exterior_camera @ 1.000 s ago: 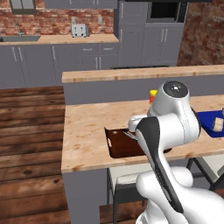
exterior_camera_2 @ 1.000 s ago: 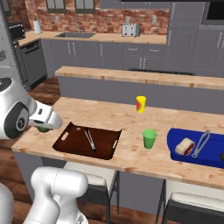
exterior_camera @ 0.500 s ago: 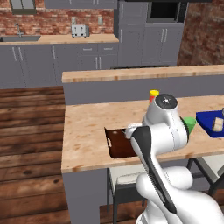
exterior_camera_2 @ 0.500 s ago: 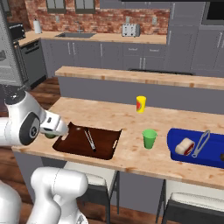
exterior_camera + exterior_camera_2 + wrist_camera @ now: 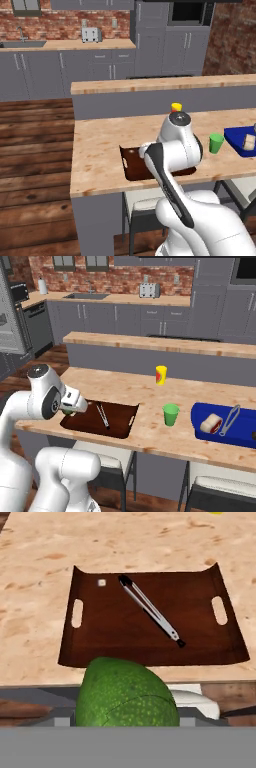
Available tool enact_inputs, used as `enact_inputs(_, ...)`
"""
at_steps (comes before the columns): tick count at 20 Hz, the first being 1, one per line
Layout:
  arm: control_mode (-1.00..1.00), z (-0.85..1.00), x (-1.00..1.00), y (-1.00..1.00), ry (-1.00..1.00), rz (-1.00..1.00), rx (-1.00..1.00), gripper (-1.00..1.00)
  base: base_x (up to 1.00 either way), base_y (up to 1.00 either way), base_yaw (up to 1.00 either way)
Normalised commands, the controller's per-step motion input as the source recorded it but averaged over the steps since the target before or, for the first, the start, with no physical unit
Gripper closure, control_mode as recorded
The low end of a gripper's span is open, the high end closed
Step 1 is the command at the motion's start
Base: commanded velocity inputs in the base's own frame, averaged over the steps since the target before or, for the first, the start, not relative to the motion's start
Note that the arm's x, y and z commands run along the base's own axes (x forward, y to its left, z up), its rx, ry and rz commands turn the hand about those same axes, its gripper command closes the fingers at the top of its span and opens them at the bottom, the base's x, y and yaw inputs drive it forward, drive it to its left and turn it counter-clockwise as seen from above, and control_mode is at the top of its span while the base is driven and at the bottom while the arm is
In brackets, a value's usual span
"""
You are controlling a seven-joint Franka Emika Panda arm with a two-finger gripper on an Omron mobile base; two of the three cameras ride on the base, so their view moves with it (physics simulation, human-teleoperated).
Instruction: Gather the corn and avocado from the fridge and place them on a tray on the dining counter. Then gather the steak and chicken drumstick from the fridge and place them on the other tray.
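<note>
A green avocado (image 5: 125, 699) fills the bottom of the hand view, and my gripper (image 5: 71, 406) is shut on it; the fruit hides the fingertips. From the right base view the avocado (image 5: 67, 412) hangs at the near left corner of the brown tray (image 5: 122, 422). That tray (image 5: 110, 629) lies on the dining counter just ahead of the hand, with metal tongs (image 5: 150, 609) lying on it. My arm covers part of the brown tray (image 5: 131, 169) in the left base view. A blue tray (image 5: 220, 437) lies to the right. Corn, steak and drumstick are out of view.
A green cup (image 5: 170, 414) and a yellow cup (image 5: 161, 375) stand between the two trays. The blue tray carries a pale and red lump (image 5: 211, 423) and tongs (image 5: 229, 420). Stools (image 5: 102, 462) sit under the counter's near edge. A raised ledge (image 5: 165, 345) runs behind.
My arm has swung right and forward with the avocado, from left of the counter's corner to the brown tray's near left edge. Trays, cups and tongs have not moved.
</note>
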Motion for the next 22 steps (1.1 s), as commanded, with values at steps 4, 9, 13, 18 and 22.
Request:
enact_inputs(4, -1.0, -0.41, 0.45, 0.0, 0.16, 0.0, 0.0, 1.0, 0.0, 0.0, 0.0)
enact_inputs(9, -1.0, -0.45, 0.42, 0.0, 0.14, 0.0, 0.0, 1.0, 0.0, 0.0, 0.0)
enact_inputs(13, -1.0, -0.46, 0.32, 0.0, 0.06, 0.0, 0.0, 1.0, 0.0, 0.0, 0.0)
enact_inputs(18, -1.0, -0.4, 0.27, 0.0, 0.0, 0.0, 0.0, 1.0, 0.0, 0.0, 0.0)
enact_inputs(22, -1.0, -0.33, 0.24, 0.0, 0.0, 0.0, 0.0, 1.0, 0.0, 0.0, 0.0)
